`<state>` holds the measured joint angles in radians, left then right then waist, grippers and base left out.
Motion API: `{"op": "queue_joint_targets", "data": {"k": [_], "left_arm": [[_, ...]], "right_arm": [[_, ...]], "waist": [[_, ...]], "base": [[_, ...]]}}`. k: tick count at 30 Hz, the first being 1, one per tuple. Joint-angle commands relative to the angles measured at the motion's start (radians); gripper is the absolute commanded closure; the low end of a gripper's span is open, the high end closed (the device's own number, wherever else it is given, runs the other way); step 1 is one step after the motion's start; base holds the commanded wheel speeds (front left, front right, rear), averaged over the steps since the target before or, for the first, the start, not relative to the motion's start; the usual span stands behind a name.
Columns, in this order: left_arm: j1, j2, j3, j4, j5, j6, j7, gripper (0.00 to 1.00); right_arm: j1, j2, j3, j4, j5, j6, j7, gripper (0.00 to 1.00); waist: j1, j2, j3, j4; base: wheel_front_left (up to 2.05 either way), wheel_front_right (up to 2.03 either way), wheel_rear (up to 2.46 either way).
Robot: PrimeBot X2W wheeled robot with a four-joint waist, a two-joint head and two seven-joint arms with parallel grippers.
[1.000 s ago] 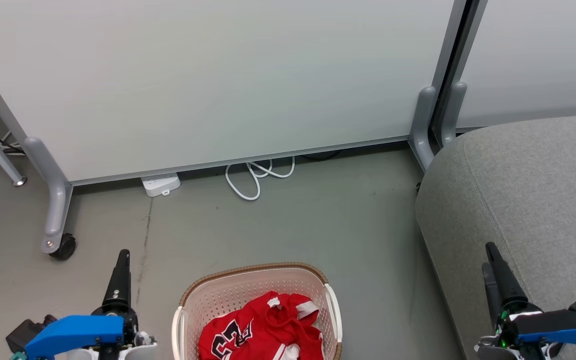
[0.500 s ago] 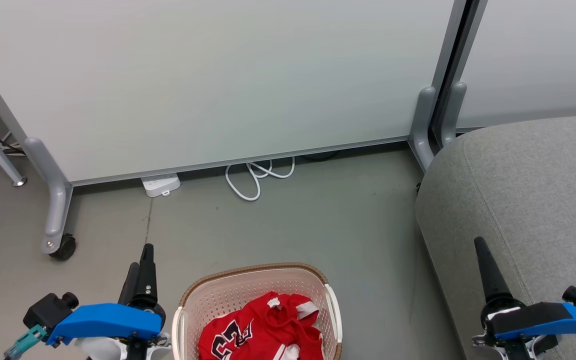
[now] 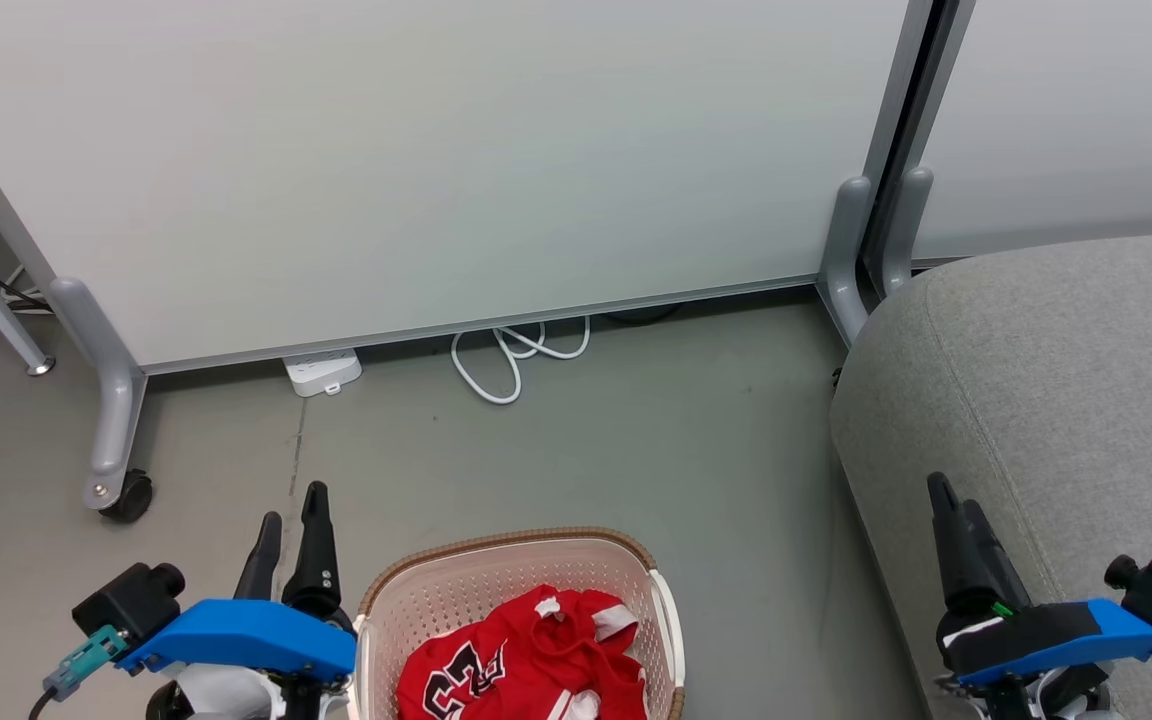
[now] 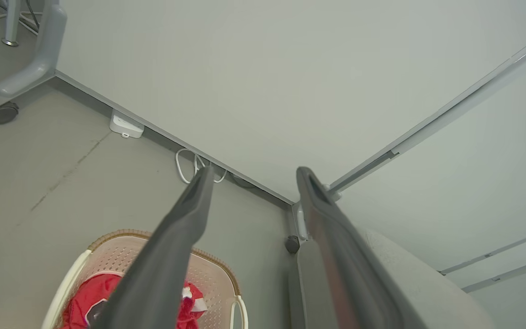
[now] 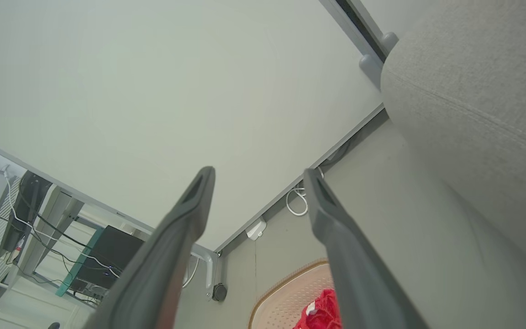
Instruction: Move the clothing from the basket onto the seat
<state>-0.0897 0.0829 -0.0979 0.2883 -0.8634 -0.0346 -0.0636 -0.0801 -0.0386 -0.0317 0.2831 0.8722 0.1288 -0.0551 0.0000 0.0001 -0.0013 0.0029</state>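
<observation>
Red clothing [image 3: 526, 660], white-trimmed and numbered: heaped in the cream perforated basket [image 3: 506, 540], just right of the left tool [image 3: 293, 505], whose fingers are spread and grasp nothing. Grey fabric seat [image 3: 1066, 380]: just right of the right tool [image 3: 951, 492], likewise released and empty.

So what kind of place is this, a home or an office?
Most likely an office or lab corner: rolling partition panels, a power strip on the grey floor, and a computer tower under a desk. The grey sofa suggests a lounge spot.
</observation>
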Motion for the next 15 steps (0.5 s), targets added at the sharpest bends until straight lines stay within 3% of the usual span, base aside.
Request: {"op": "queue_joint_targets", "data": {"k": [1, 15], "left_arm": [[-0.031, 0.008, -0.007, -0.009, 0.037, 0.007, -0.01, 0.0], [-0.034, 0.024, -0.04, 0.006, 0.204, 0.029, -0.054, 0.0]], "right_arm": [[-0.03, -0.008, 0.004, -0.01, -0.039, 0.001, -0.009, 0.0], [-0.038, -0.01, 0.018, -0.007, -0.231, 0.002, -0.04, 0.0]], "waist": [[0.0, -0.0001, 0.0, 0.0], [0.0, -0.0001, 0.001, 0.004]], "base": [[0.0, 0.0, 0.0], [0.0, 0.0, 0.0]]}}
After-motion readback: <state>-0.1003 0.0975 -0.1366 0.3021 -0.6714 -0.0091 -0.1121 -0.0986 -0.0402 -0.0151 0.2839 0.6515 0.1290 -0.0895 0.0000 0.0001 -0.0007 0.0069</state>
